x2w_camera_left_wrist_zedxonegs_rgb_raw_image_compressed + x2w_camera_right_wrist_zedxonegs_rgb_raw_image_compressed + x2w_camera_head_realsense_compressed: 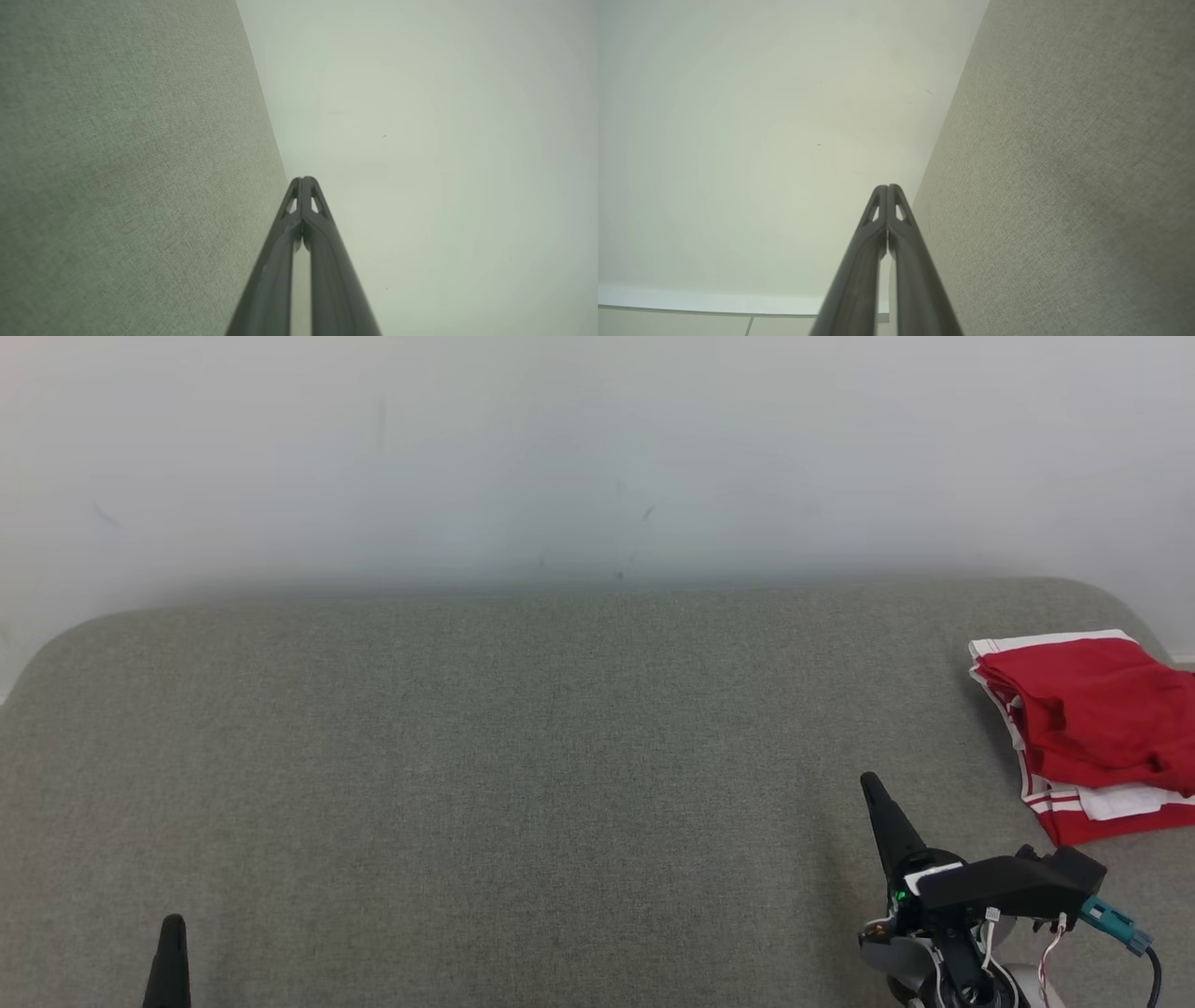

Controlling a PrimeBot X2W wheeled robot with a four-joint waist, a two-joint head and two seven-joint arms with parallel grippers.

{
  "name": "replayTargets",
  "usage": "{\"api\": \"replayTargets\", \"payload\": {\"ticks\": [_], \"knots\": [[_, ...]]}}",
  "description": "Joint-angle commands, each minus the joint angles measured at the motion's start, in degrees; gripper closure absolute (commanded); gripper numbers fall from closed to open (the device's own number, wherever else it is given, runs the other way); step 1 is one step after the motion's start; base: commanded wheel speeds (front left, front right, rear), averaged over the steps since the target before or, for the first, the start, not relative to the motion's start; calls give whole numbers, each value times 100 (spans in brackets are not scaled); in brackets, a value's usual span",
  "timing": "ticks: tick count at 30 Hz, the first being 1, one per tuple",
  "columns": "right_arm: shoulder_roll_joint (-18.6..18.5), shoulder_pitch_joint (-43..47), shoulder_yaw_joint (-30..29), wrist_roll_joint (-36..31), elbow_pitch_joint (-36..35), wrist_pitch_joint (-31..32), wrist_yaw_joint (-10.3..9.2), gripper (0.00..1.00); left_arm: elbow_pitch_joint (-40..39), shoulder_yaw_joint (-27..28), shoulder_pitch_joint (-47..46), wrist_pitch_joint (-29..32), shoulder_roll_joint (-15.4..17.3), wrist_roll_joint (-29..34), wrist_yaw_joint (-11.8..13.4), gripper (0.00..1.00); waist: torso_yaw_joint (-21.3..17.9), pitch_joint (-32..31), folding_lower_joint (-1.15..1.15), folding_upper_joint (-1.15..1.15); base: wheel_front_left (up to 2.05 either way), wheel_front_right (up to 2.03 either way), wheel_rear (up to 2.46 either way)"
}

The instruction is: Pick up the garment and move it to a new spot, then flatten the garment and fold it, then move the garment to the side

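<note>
Red, white-striped garment; grey table top

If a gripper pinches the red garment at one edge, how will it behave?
The garment is probably floppy: it lies in creased layers, so they would likely unfold and hang. Pushed across the textured grey surface, it would probably bunch rather than slide.

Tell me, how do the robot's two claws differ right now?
The right gripper reaches further over the grey surface than the left gripper. The right gripper sits near the red garment; the left gripper is far from it. Both are shut, holding nothing.
</note>
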Motion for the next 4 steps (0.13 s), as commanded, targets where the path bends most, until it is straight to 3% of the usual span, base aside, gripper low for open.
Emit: {"api": "replayTargets", "payload": {"ticks": [1, 4], "knots": [[9, -98, 10, 105, 6, 36, -9, 100, -12, 38, -99, 34, 22, -129, -13, 100, 2, 5, 0, 0, 0, 0, 0], [13, -140, 11, 256, 37, 64, -10, 100, -1, 68, -123, 66, 20, -253, -13, 100, 6, 18, 0, 0, 0, 0, 0]]}}
